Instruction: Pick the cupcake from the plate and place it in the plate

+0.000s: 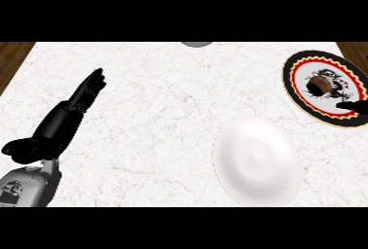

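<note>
A dark brown cupcake sits on a patterned plate with a black, red and cream rim at the far right of the counter. A plain white plate lies nearer, right of centre, with nothing on it. Only a small black part of my right hand shows at the right edge, over the patterned plate's near rim, just below and right of the cupcake. My left hand rests open at the left, fingers straight and pointing away, far from both plates.
The counter top is white marble, with wooden floor showing at the far left and right corners. A small grey object peeks in at the counter's far edge, top centre.
</note>
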Controlling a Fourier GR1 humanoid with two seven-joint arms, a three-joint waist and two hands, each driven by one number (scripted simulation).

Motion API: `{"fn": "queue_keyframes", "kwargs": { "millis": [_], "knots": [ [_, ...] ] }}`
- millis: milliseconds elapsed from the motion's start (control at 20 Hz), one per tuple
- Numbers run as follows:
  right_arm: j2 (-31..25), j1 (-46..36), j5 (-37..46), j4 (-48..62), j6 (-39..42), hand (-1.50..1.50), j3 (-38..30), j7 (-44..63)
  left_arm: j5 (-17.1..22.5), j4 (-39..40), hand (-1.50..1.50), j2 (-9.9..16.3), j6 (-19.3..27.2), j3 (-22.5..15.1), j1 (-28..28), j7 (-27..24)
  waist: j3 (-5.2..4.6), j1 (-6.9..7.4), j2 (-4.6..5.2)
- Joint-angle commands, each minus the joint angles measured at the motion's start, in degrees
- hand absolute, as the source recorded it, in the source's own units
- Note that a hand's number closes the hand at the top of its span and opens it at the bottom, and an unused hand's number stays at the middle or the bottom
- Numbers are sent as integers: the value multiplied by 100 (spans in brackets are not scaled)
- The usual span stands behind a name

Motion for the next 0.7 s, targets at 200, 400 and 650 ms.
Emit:
{"fn": "queue_keyframes", "kwargs": {
  "millis": [200, 400, 650],
  "knots": [
    [-952, 224, -617, 374, 2089, -150, -592, -179, 108, 33, 0, 96, -151, 223, -86, 95, 3, 22, 19],
    [-1161, 556, -616, 331, 2384, -150, -604, -380, -67, 60, 0, 24, -150, 117, 20, -160, 10, 50, 39],
    [-1554, 924, -691, 189, 2919, -150, -656, -505, -69, -281, 0, -90, -41, 45, 139, 123, 17, 31, 15]
  ]
}}
